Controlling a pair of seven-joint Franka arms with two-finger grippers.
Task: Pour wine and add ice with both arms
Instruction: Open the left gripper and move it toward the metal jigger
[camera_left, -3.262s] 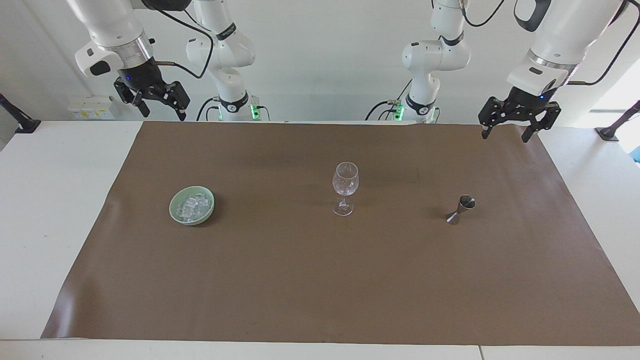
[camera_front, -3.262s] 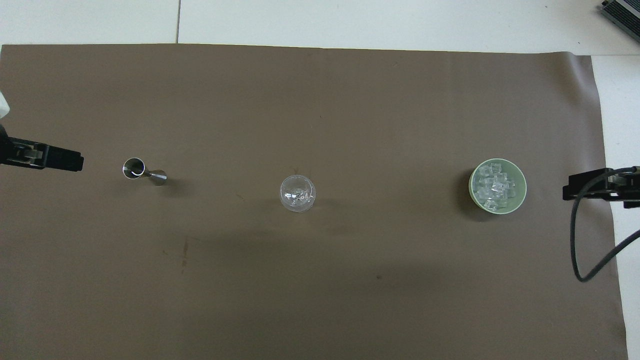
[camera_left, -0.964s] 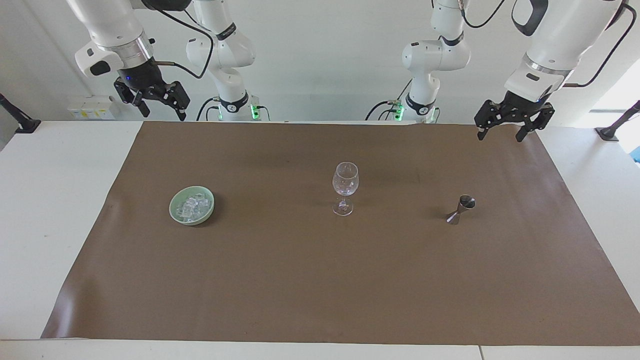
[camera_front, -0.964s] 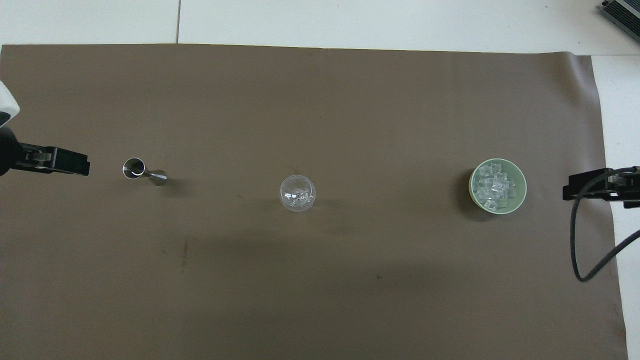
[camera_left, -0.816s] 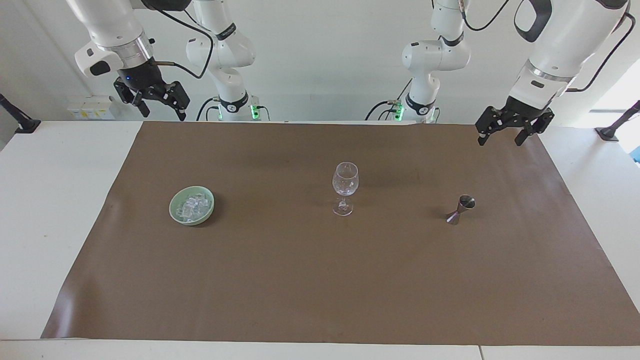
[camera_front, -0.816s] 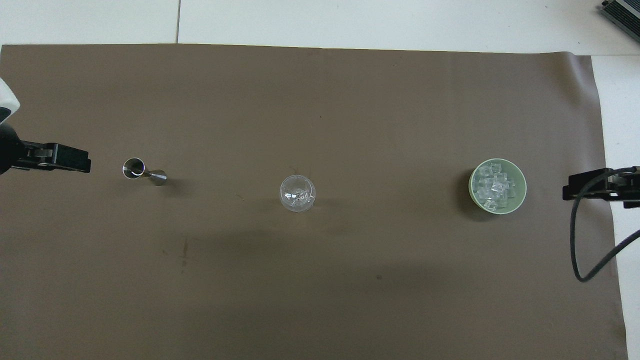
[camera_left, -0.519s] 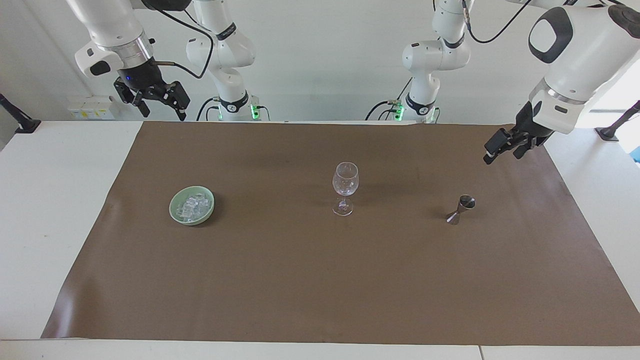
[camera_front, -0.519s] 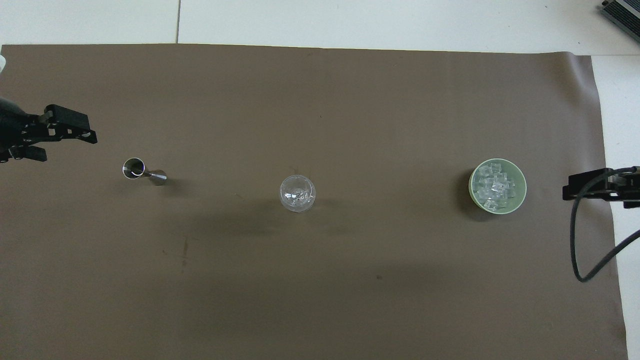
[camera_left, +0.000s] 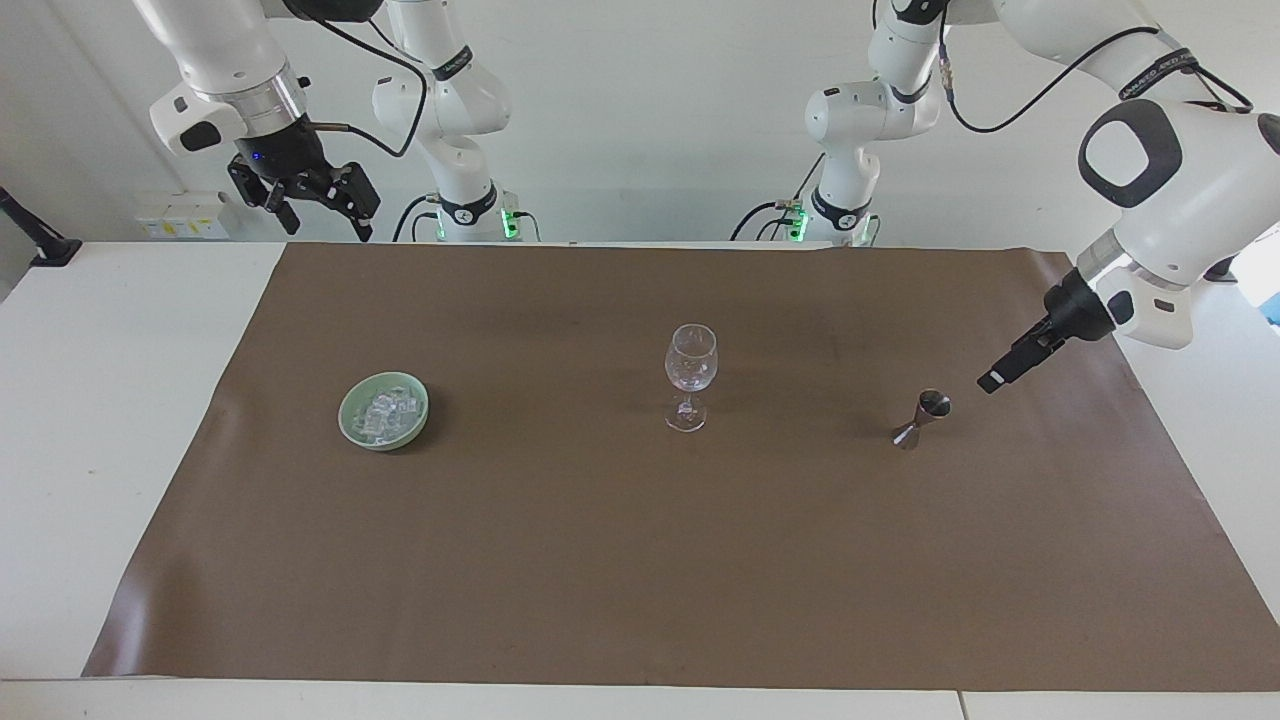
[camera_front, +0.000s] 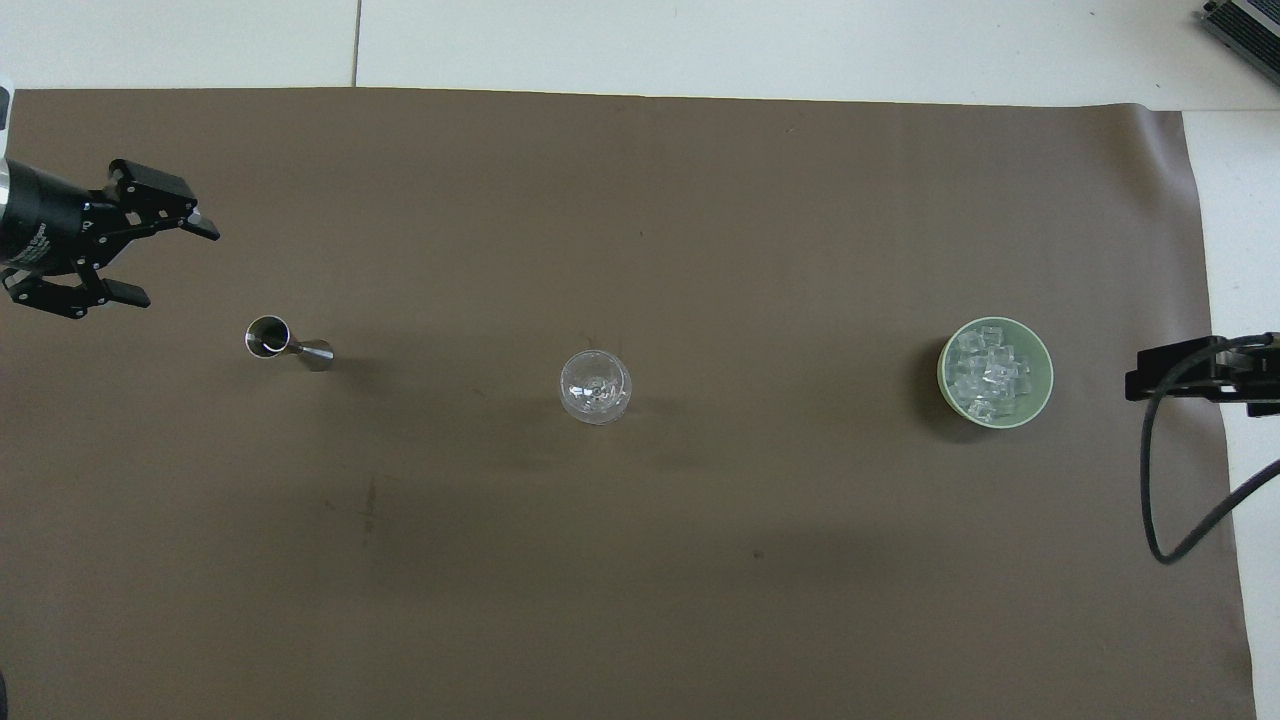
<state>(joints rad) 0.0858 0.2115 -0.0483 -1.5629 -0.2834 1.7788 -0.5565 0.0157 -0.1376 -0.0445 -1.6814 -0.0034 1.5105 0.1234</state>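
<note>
A clear stemmed wine glass (camera_left: 690, 375) (camera_front: 595, 387) stands upright mid-mat. A small steel jigger (camera_left: 922, 419) (camera_front: 285, 342) stands toward the left arm's end. A pale green bowl (camera_left: 350, 425) (camera_front: 1045, 372) toward the right arm's end holds the ice (camera_left: 385, 412) (camera_front: 988, 372). My left gripper (camera_left: 992, 380) (camera_front: 180, 265) is open and empty, well above the mat beside the jigger and clear of it, pointing toward it. My right gripper (camera_left: 322, 222) (camera_front: 1132, 383) is open and empty, waiting high over the mat's edge at its own end.
A brown mat (camera_left: 600, 560) (camera_front: 640, 600) covers most of the white table (camera_left: 100, 400). A black cable (camera_front: 1160, 500) hangs from the right arm's wrist. Black clamp posts (camera_left: 35, 238) (camera_left: 1232, 255) stand at the table's corners nearest the robots.
My left arm has swung down from high over the mat's edge to beside the jigger, and its wrist has turned. The right arm has not moved.
</note>
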